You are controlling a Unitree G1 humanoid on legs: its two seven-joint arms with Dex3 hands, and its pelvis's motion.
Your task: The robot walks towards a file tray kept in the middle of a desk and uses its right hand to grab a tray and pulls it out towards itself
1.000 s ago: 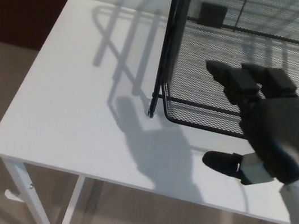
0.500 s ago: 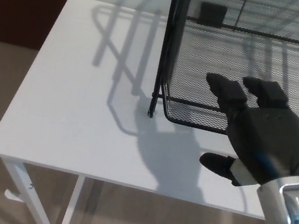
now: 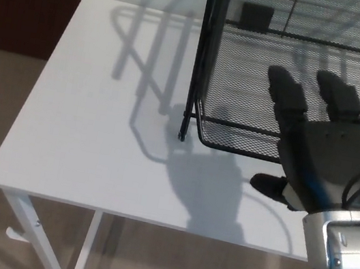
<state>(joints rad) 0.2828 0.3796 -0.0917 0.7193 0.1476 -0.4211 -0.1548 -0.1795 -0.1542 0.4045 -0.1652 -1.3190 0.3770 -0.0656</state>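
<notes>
A: How far along is the task judged to be?

B: The approach looks finished. The right hand [image 3: 321, 158] is held over the near rim of the mesh tray [image 3: 257, 85], its 2 thick fingers [image 3: 286, 97] spread and stretched over the mesh, the thumb [image 3: 271, 186] left below the rim over the bench [image 3: 97, 134]. Nothing is pinched yet, so the grab and the pull toward the robot are both left to be done.

A: Where is the tray placed?

B: It is seated at the bottom of a black wire frame [image 3: 205, 56] standing on the right part of the white bench, and its near rim is set back from the bench's near edge.

A: What room is left for moving?

B: A bare strip of bench is seen between the tray's near rim and the near edge; the pull should be stopped before that edge is crossed. The frame's upright post on the left is close beside the tray's corner, so a straight pull is judged safer than a slanted one. The left hand is not in view.
</notes>
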